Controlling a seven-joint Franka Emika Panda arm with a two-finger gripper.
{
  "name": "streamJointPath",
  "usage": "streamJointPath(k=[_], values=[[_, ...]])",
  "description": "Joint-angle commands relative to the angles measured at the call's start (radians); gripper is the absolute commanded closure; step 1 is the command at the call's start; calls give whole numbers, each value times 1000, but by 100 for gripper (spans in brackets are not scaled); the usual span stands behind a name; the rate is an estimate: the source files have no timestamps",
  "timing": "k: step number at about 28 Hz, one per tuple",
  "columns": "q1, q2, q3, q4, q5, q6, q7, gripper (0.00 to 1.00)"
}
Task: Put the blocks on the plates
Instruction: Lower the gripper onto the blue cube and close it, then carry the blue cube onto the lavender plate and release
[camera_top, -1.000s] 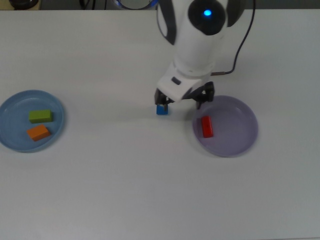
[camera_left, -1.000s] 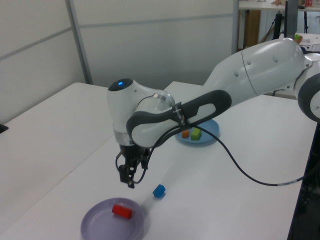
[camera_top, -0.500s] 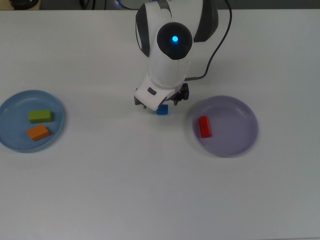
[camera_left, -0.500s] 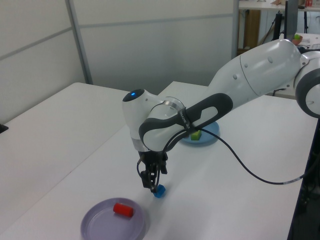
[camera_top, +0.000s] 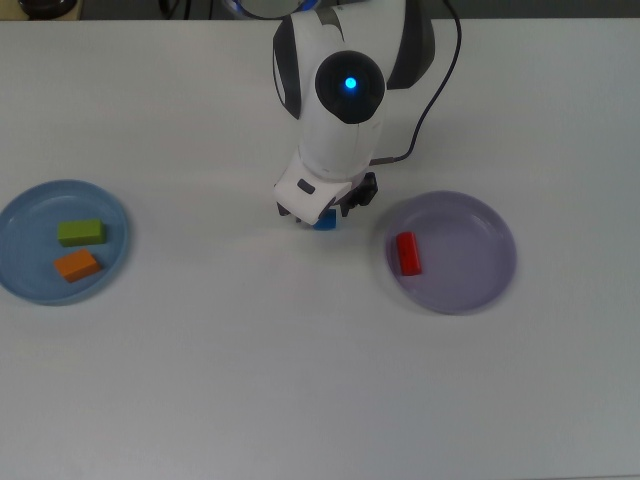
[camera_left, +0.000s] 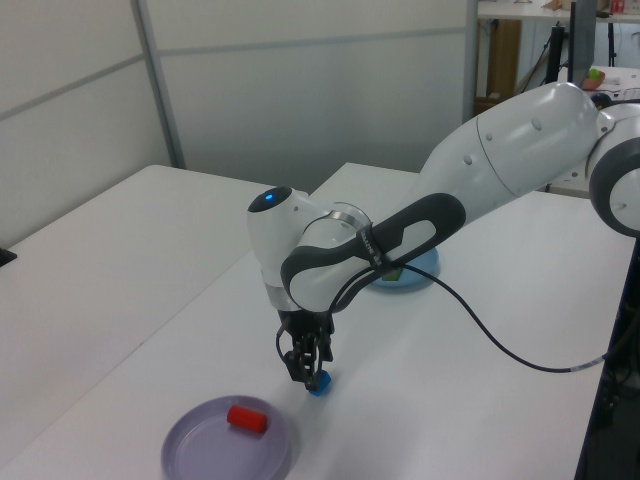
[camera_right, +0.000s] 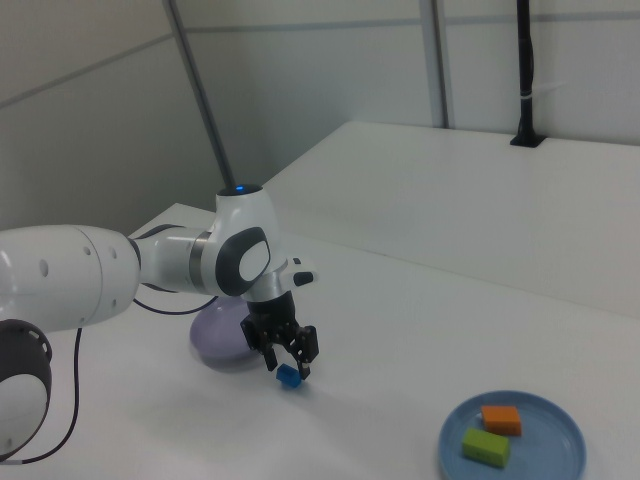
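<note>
A Panda arm lowers its gripper over the blue cube on the white table, fingers spread and straddling the block, not yet closed on it. The cube sits just beyond the lilac plate, on the top view's left of it, apparently the last piece awaiting placement. The red block already lies on that plate, while the green block and orange block rest on the blue plate far off at the top view's left.
</note>
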Motion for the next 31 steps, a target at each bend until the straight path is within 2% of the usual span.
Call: streamJointPath(k=[1, 4, 10, 11, 13, 15, 16, 21, 24, 25, 27, 31], values=[[12, 4, -8, -25, -21, 36, -19, 32], [12, 7, -8, -25, -24, 39, -19, 36], [12, 7, -8, -21, -24, 39, -19, 70], [9, 1, -8, -17, -24, 38, -19, 80], [3, -12, -8, -12, -21, 38, -22, 88], [-2, -30, -10, 20, -10, 35, -32, 90], [-14, -38, -8, 59, -4, 25, -42, 90], [-5, -47, 4, 120, 34, 25, -42, 89], [38, -44, 10, 126, 34, 33, -36, 88], [78, -38, 10, 126, 28, 42, -36, 88], [115, -30, 10, 126, 23, 65, -27, 88], [165, 1, 10, 124, 17, 134, 48, 88]])
